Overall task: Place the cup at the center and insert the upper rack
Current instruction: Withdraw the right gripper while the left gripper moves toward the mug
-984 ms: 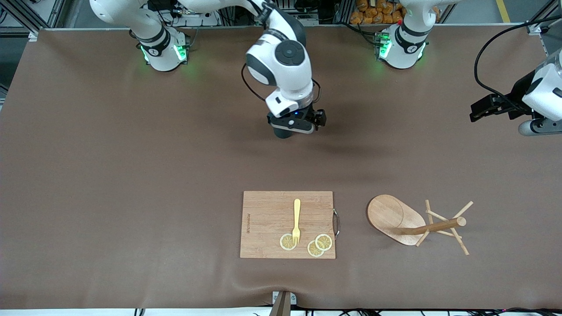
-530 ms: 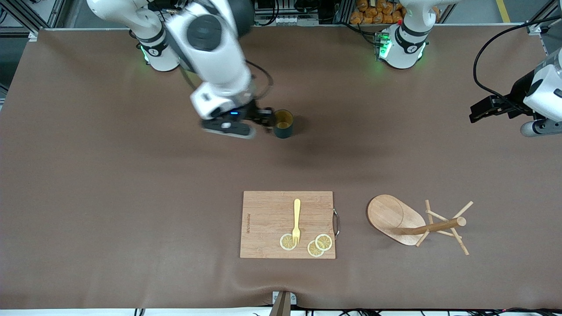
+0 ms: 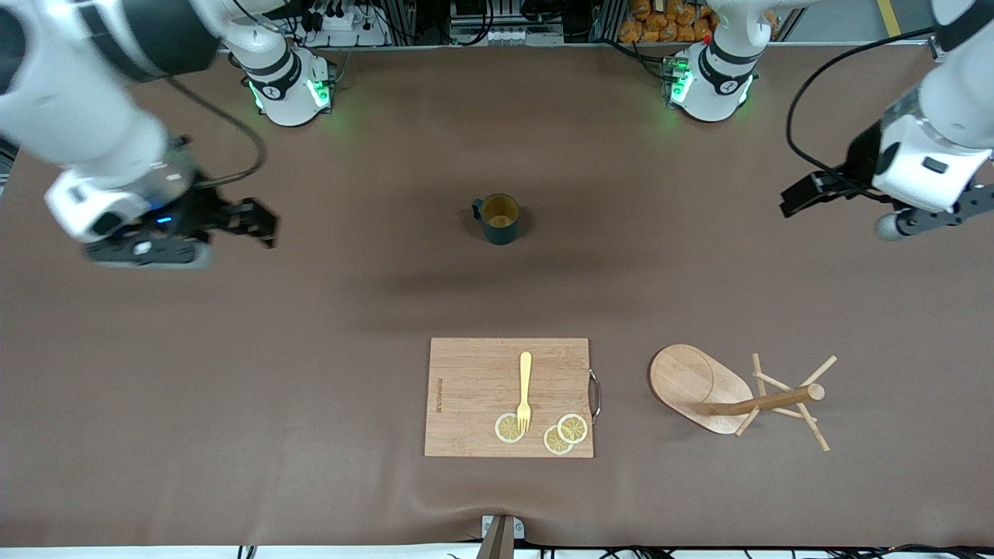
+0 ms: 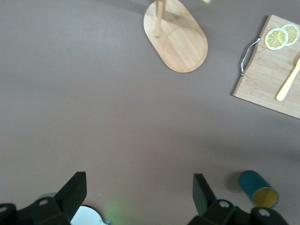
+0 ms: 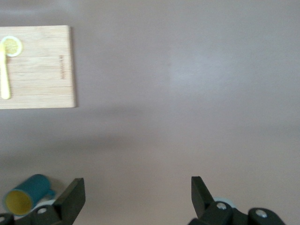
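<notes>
Dark teal cup (image 3: 499,220) with tan-yellow inside, light wooden upper rack (image 3: 726,392), brown table (image 3: 233,373)

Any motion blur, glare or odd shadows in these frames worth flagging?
Front view: the right arm and its hand smear with motion blur; the cup and cutting board stay crisp, and green base lights tint the table. Left wrist view: the upper rack is cut off at the edge. Right wrist view: a soft shadow band, no glare.

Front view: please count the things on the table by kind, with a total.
cup: 1
upper rack, standing upright: 1
cutting board: 1
fork: 1
lemon slices: 3
Total: 7
</notes>
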Robot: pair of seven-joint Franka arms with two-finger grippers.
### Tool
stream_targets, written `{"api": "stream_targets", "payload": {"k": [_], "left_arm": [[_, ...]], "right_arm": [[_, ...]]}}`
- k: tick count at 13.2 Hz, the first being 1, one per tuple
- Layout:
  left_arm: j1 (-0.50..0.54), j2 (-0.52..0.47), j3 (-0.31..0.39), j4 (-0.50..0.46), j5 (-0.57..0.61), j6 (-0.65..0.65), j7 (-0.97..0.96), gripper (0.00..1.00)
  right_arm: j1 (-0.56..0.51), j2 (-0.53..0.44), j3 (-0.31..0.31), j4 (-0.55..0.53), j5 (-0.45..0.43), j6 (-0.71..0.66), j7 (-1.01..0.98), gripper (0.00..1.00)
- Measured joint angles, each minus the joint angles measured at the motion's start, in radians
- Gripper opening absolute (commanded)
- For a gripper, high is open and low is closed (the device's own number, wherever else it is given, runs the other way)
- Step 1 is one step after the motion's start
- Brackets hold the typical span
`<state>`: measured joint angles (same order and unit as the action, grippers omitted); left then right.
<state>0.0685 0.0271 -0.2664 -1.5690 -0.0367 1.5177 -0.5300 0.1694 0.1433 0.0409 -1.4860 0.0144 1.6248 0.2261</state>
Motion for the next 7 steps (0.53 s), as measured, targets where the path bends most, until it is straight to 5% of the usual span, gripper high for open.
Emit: {"api": "stream_targets", "payload": {"k": [7], "left_arm": [[-0.270, 0.020, 0.033, 0.001, -0.006, 0.028, -0.422, 1.00]], "right_arm": [[-0.246, 0.000, -0.001, -0.014, -0.003, 0.006, -0.247, 1.00]]}}
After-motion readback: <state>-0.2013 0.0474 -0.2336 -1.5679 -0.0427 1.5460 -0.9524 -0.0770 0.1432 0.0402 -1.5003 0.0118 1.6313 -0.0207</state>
